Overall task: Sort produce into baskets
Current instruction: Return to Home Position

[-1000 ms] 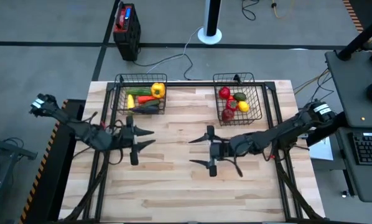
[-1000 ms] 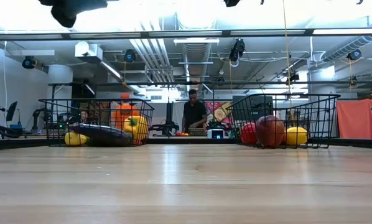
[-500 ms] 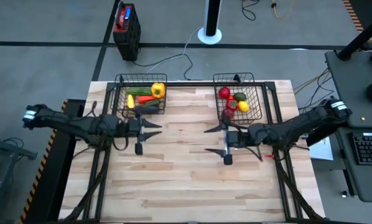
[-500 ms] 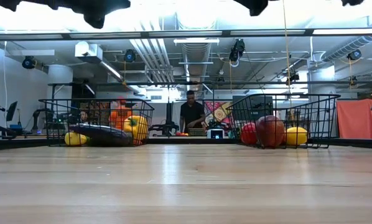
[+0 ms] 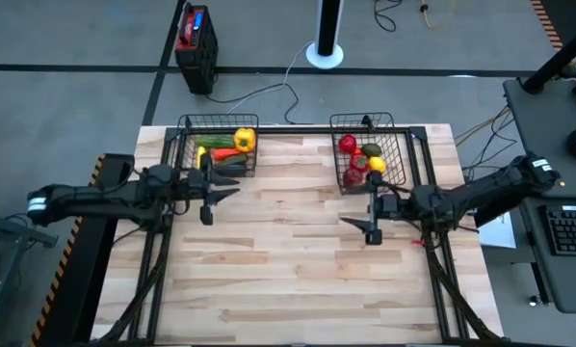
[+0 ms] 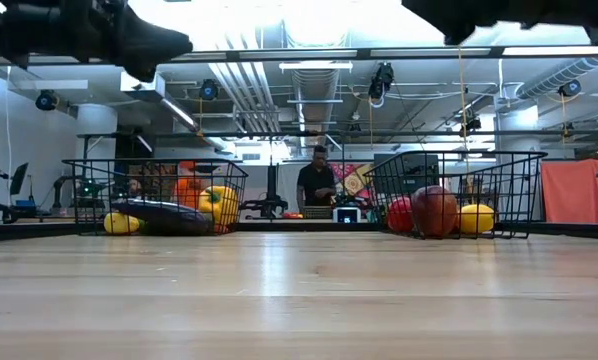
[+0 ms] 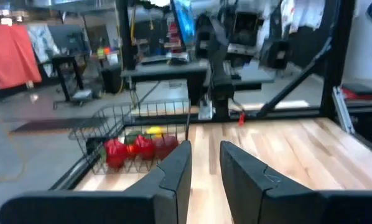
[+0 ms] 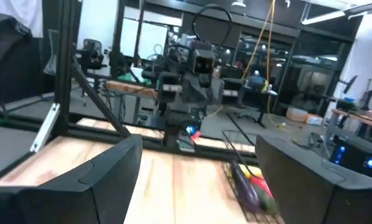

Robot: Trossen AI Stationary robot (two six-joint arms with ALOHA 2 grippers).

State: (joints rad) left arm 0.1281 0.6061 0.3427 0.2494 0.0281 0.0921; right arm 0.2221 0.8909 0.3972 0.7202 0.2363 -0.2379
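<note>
Jaws stand parted and empty on the left gripper [image 5: 222,188] and right gripper [image 5: 357,214], both over the light wooden table [image 5: 288,280], while all visible small toy produce [image 5: 245,140] lies inside the left black wire-mesh basket [image 5: 184,145] and the right black wire-mesh basket [image 5: 404,159], so sorting looks finished.

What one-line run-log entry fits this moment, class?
left gripper: open, empty, near left basket | right gripper: open, empty, near right basket | produce: inside both baskets
</note>
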